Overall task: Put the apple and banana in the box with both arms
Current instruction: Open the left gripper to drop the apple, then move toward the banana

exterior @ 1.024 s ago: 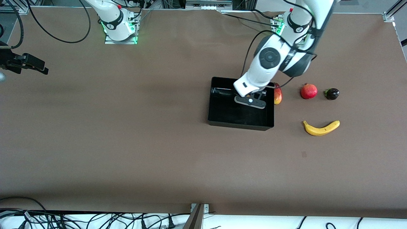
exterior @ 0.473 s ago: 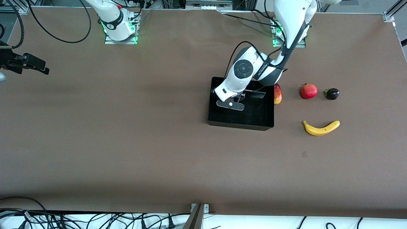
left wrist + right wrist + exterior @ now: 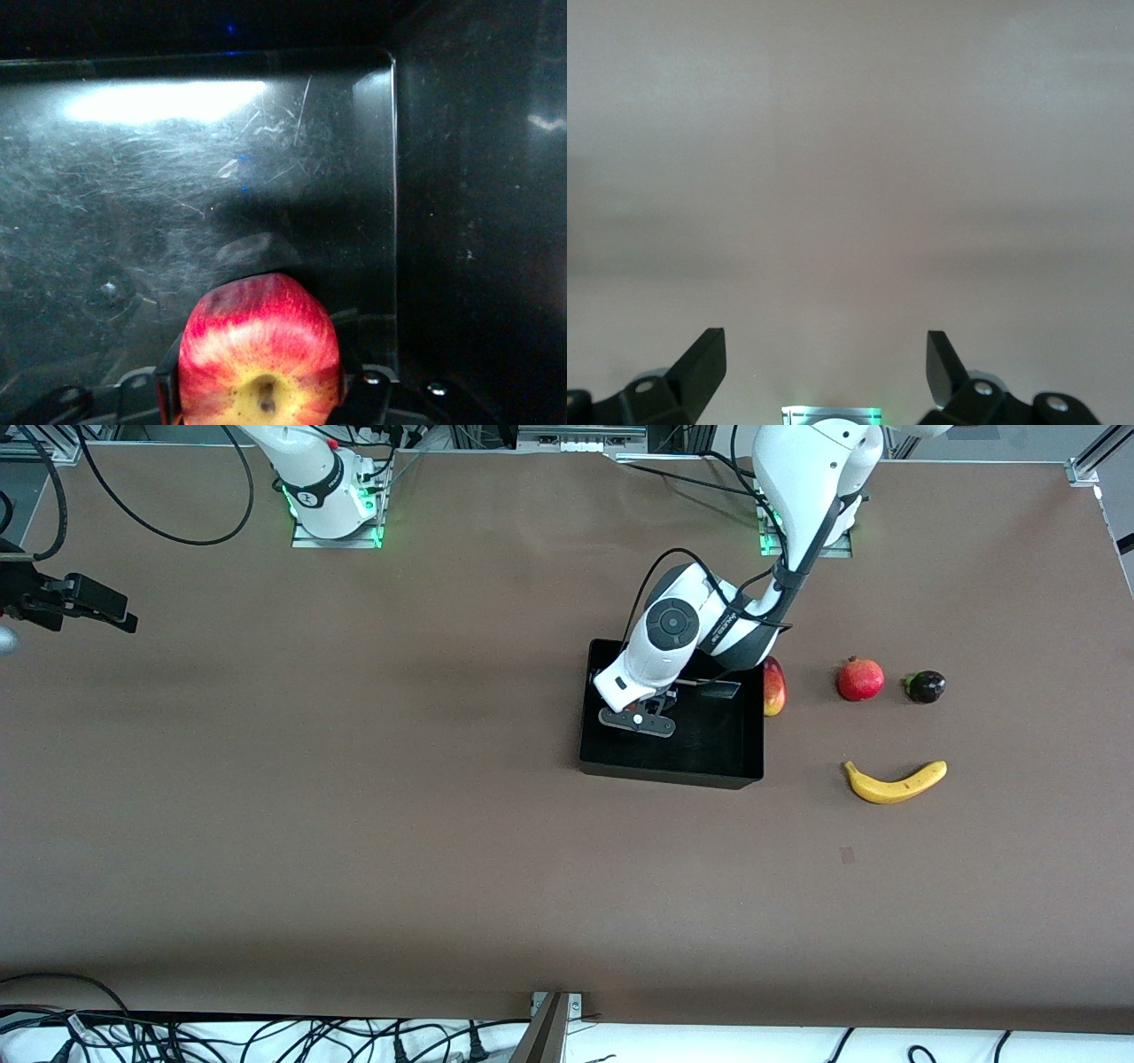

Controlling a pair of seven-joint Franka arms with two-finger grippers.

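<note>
Inside the shallow rectangular black plastic box [image 3: 671, 766], over the corner toward the right arm's end and away from the front camera, the left tool [image 3: 635, 723] hangs with the small round red-and-yellow apple [image 3: 260, 352] clamped between its fingers. Apple sits above the scratched glossy floor, one box wall close beside it in the left wrist view. Box floor otherwise bare in both views.

Curved yellow banana [image 3: 895, 782] lies on the brown worktop [image 3: 354, 824], toward the left arm's end from the box, nearer the front camera than the red pomegranate [image 3: 860, 679]. Red-yellow mango [image 3: 773, 686] touches the box's outer wall.

Right tool [image 3: 826, 363] waits at the worktop's edge, fingers spread wide, holding nothing.
</note>
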